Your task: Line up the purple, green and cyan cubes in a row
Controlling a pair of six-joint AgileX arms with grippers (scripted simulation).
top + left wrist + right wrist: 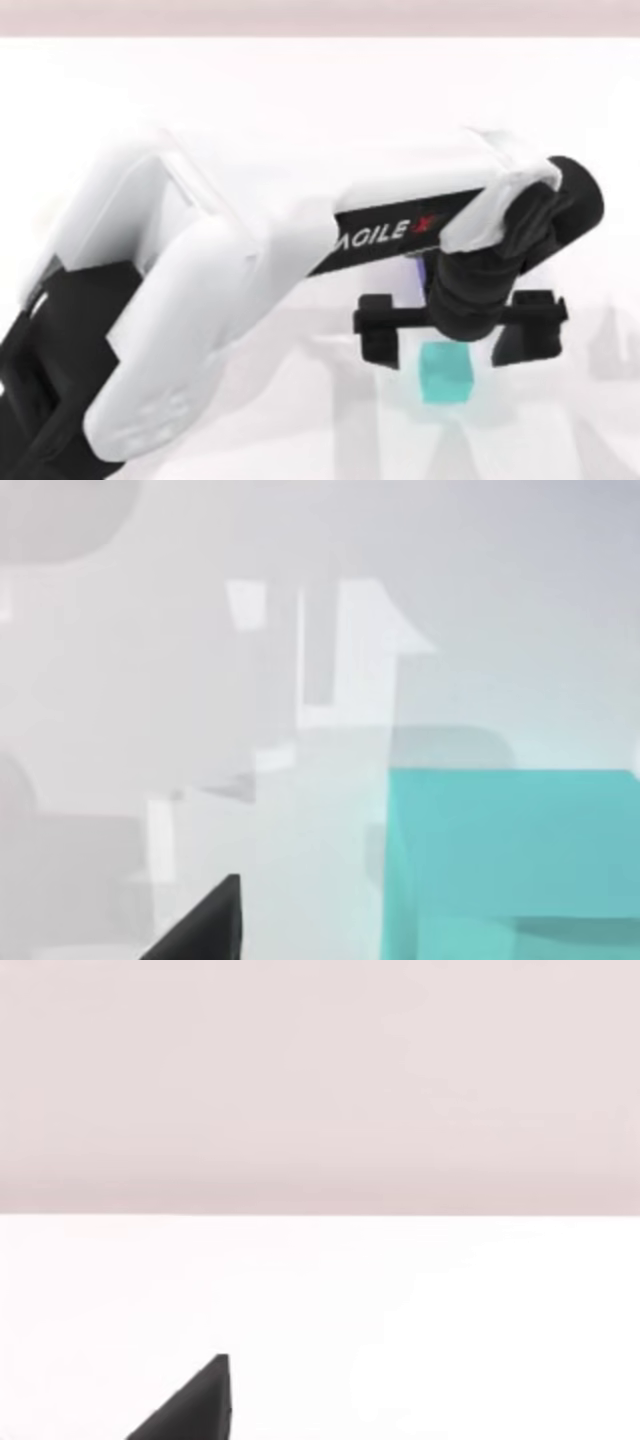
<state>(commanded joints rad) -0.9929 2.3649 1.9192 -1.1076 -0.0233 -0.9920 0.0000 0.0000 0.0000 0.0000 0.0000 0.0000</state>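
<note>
The cyan cube sits on the white table right of centre. My left arm reaches across the table, and its gripper hangs open just above the cube, one black finger on each side and neither touching it. In the left wrist view the cyan cube fills the lower part, well apart from one dark fingertip. A blue-purple sliver peeks from under the left arm's wrist; the rest of it is hidden. The green cube is out of view. My right arm is out of the top view; its wrist view shows one dark fingertip over bare table.
The white left arm covers much of the table's left and middle in the top view. The table's far edge meets a pale pink wall.
</note>
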